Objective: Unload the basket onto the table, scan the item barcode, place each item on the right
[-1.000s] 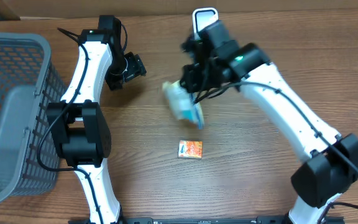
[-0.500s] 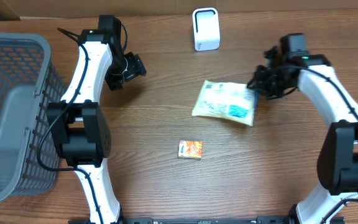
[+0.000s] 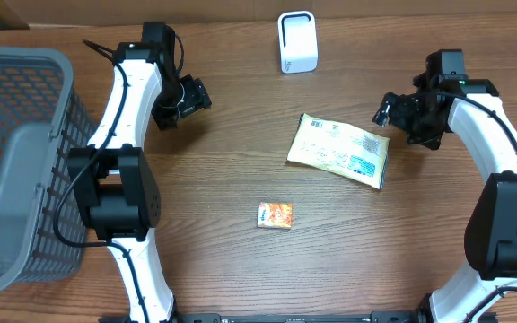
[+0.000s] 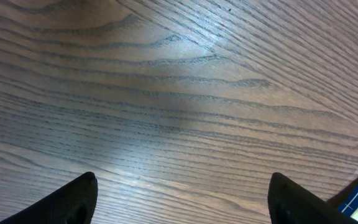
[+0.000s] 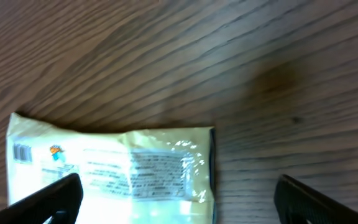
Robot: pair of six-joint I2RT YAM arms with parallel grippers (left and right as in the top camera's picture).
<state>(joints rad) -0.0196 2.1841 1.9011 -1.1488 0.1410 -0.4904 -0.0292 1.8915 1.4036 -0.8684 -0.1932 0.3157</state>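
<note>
The yellow packet (image 3: 339,150) lies flat on the wooden worktop (image 3: 232,260), right of centre, printed side up and free of either arm. It sits well in front of the white scanner (image 3: 296,41), which stands upright at the far edge. The right fingers (image 3: 386,109) stand wide apart just beside the packet's right end and hold nothing. In the right wrist view, the packet (image 5: 114,171) is below and ahead of those fingers (image 5: 55,199), with a small barcode (image 5: 22,152) near its left corner. The left fingers (image 3: 196,94) hang over bare wood to the far left, well apart from the packet; the left wrist view shows them (image 4: 67,202) spread wide and empty. A small orange box (image 3: 275,215) rests nearer the front, and a grey mesh basket (image 3: 25,67) stands at the left edge.
</note>
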